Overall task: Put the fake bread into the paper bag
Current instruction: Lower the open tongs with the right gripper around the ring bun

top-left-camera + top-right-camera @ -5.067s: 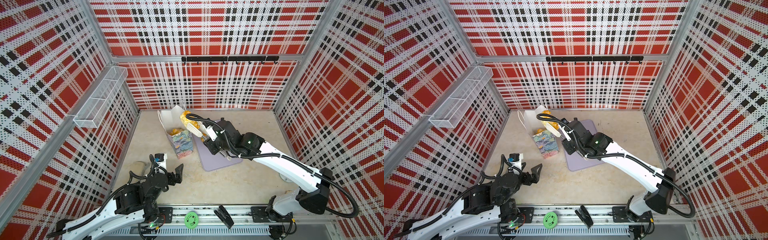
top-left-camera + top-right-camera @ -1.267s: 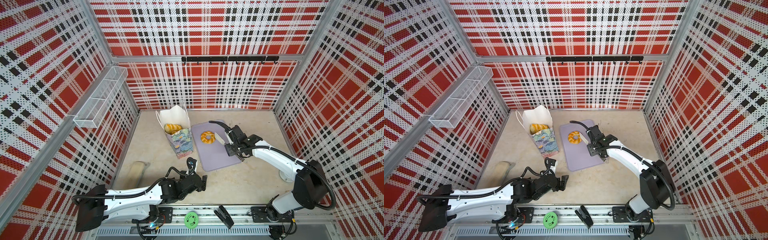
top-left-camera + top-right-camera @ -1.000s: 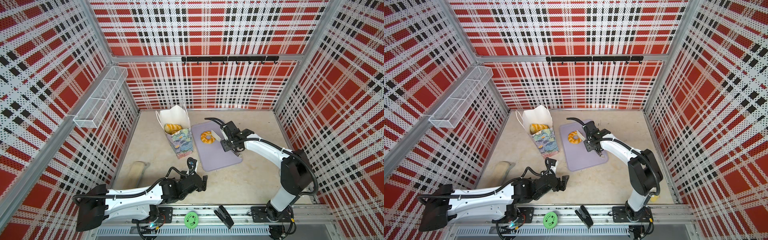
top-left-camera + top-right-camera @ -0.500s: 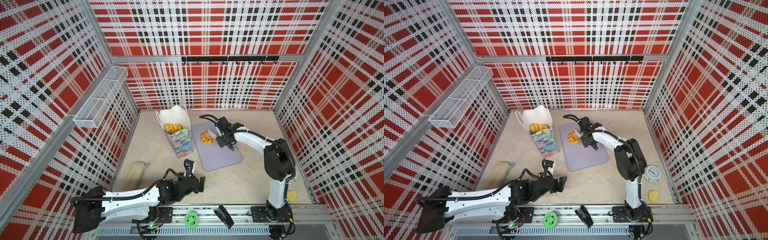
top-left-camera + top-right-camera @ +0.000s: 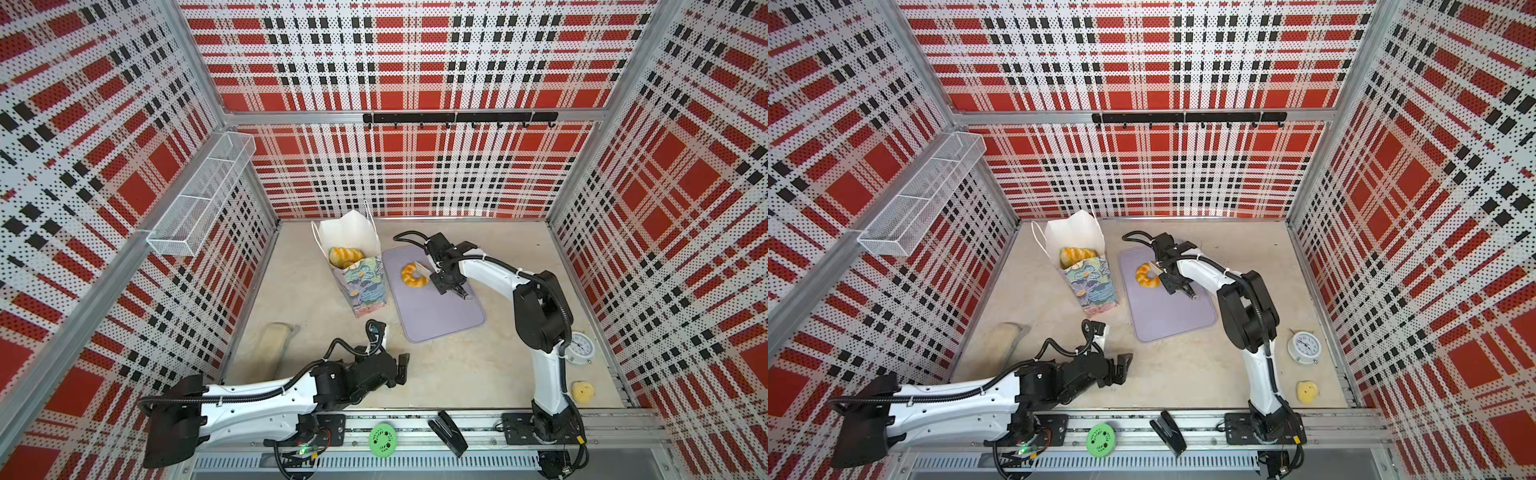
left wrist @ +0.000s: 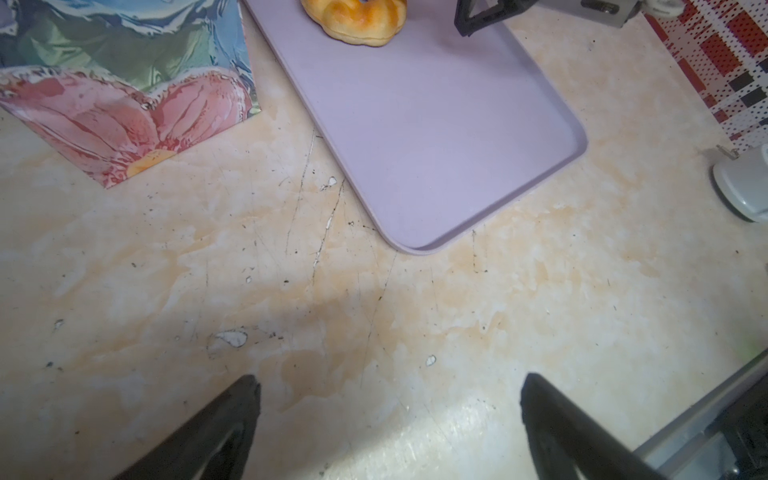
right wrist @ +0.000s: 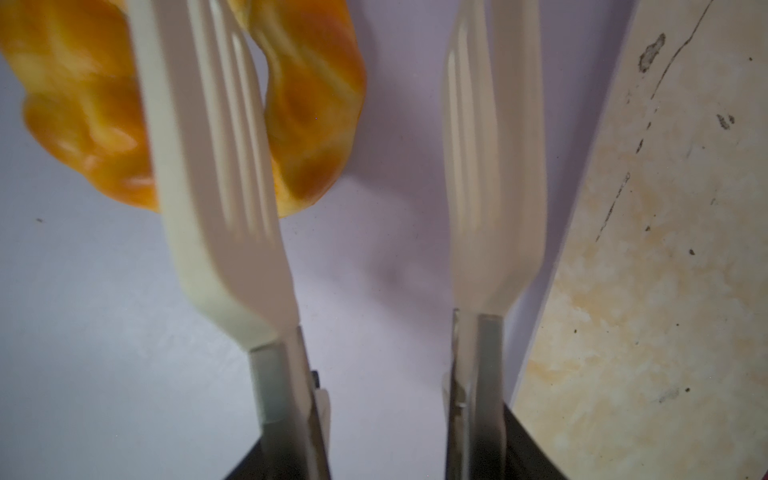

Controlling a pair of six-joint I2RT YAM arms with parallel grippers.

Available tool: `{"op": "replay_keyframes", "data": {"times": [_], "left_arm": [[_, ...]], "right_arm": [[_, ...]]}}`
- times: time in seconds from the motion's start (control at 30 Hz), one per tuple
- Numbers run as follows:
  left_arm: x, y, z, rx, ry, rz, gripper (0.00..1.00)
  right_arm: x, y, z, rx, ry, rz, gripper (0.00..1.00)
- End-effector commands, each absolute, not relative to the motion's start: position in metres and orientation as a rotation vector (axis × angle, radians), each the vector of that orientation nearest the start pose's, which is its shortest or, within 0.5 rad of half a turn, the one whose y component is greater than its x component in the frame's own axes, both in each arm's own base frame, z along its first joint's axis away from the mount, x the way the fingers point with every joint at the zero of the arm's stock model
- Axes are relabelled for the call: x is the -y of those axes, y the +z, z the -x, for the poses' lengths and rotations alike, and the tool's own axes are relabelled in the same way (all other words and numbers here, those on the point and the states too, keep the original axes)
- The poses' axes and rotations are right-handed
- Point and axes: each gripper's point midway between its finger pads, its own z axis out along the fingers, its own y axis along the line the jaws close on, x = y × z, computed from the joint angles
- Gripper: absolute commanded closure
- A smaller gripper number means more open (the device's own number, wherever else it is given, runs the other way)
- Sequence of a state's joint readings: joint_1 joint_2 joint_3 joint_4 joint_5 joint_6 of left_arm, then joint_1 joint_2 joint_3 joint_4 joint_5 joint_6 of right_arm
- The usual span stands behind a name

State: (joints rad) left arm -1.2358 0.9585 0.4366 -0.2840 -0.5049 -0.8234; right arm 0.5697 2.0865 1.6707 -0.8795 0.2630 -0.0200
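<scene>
A golden ring-shaped piece of fake bread point(image 5: 413, 276) point(image 5: 1147, 276) lies on the far part of the lavender tray point(image 5: 440, 311). The paper bag point(image 5: 365, 282) point(image 5: 1094, 286) stands upright left of the tray, with more fake bread point(image 5: 345, 255) inside. My right gripper point(image 5: 439, 281) point(image 7: 399, 436) is shut on cream tongs point(image 7: 216, 166). The tong blades stand apart: one lies across the ring point(image 7: 311, 104), the other is over bare tray. My left gripper point(image 5: 401, 368) point(image 6: 388, 386) is open and empty, low over the tabletop near the front.
A white clock point(image 5: 579, 347) and a yellow lump point(image 5: 582, 391) sit at the front right. A beige object point(image 5: 272, 340) lies by the left wall. A green disc point(image 5: 382, 438) and a black stapler point(image 5: 446, 432) rest on the front rail. A wire basket point(image 5: 199, 199) hangs on the left wall.
My right gripper has carried the tongs left and farther back until they reach the ring bread, and the blades have drawn closer together. The left arm has barely moved.
</scene>
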Motion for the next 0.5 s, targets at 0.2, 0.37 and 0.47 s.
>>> {"op": "replay_keyframes", "data": {"times": [0.2,0.37,0.47], "left_arm": [[0.215,0.096,-0.167,-2.28,-0.478,-0.198,0.01],[0.214,0.097,-0.166,-2.276,-0.485,-0.195,0.01],[0.215,0.097,-0.166,-2.273,-0.491,-0.195,0.01]], "right_arm": [[-0.194,0.076,-0.402,-2.698,-0.344,0.815,0.54],[-0.181,0.082,-0.376,-2.727,-0.318,0.794,0.54],[-0.173,0.084,-0.359,-2.738,-0.312,0.777,0.54]]}}
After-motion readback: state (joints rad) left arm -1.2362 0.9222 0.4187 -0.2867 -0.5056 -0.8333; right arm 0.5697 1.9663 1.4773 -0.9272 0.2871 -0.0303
